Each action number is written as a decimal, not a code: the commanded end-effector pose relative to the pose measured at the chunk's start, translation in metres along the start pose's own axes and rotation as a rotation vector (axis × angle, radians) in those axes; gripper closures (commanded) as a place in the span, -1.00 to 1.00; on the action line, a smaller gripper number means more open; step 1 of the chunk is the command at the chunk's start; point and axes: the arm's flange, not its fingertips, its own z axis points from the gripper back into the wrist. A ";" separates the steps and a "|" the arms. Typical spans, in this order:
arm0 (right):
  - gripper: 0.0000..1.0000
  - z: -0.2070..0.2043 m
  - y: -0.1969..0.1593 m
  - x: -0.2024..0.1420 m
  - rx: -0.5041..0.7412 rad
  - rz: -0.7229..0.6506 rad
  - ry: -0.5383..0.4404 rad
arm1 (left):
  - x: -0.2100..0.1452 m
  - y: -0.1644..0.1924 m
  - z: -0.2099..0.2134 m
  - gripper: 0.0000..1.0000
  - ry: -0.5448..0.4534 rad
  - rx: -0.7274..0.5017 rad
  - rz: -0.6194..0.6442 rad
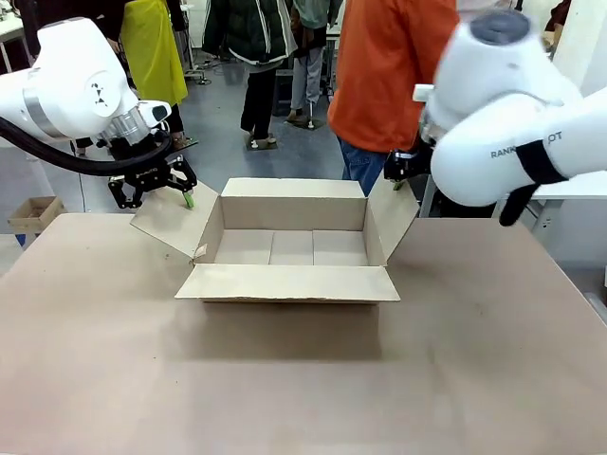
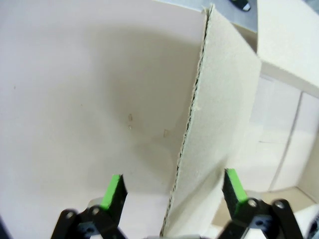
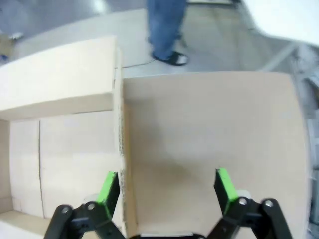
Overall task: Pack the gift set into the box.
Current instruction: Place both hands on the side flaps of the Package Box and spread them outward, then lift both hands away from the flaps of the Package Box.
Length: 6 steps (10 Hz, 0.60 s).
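On the bare table [image 1: 474, 360] the box [image 1: 289, 248] sits open and seemingly empty, light stiff cardboard, and my left gripper [image 2: 173, 191] and right gripper [image 3: 167, 191] both gape wide astride its thin side flaps [image 1: 175, 220], the natural hold.

- The box [image 1: 292, 248] sat open on the table [image 1: 474, 360], flaps spread.
- The left gripper [image 1: 155, 195] hung at its left flap [image 1: 175, 220], fingers apart.
- A person [image 1: 389, 66] in orange stood behind.
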 end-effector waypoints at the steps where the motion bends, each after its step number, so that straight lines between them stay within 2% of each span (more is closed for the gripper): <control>1: -1.00 0.008 0.021 0.008 -0.127 0.033 0.024 | -0.001 -0.001 0.003 -1.00 -0.005 0.012 0.013; 6: -1.00 0.008 0.021 0.008 -0.127 0.033 0.024 | -0.001 -0.001 0.003 -1.00 -0.005 0.012 0.013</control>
